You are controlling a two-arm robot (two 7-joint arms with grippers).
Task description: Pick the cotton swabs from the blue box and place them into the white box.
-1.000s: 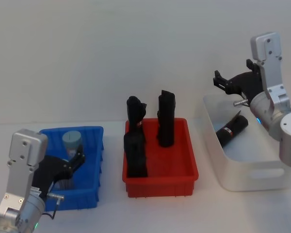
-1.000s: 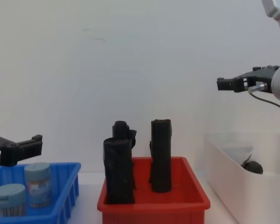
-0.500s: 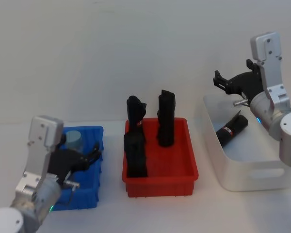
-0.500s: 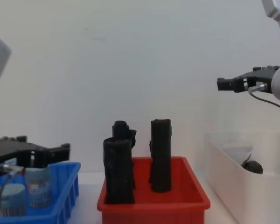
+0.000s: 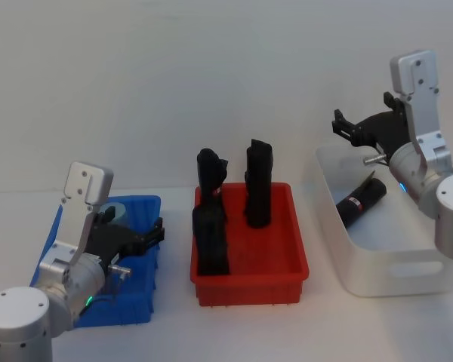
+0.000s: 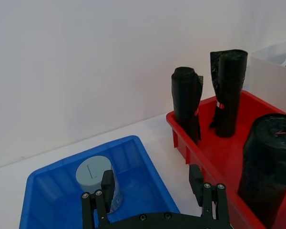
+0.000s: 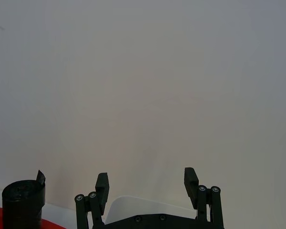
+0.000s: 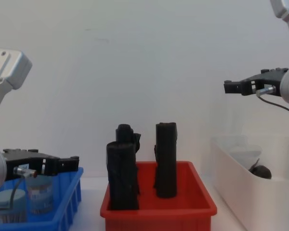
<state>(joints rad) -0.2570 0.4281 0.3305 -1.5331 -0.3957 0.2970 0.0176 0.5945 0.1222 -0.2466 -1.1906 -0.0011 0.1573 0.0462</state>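
Lower left, the spread left gripper [image 5: 152, 235] hovers over the blue box [image 5: 132, 309], a cotton swab jar [image 6: 92, 171] just outside one finger; right gripper [image 5: 341, 124] spread, upper right.

You face plain white wall [image 5: 211, 75], running left to right across far side. Faint curved mark [image 8: 97, 40] sits high on it, left of centre in your chest view. White tabletop [image 5: 241, 332] meets wall at soft far seam. Light even, shadows faint.
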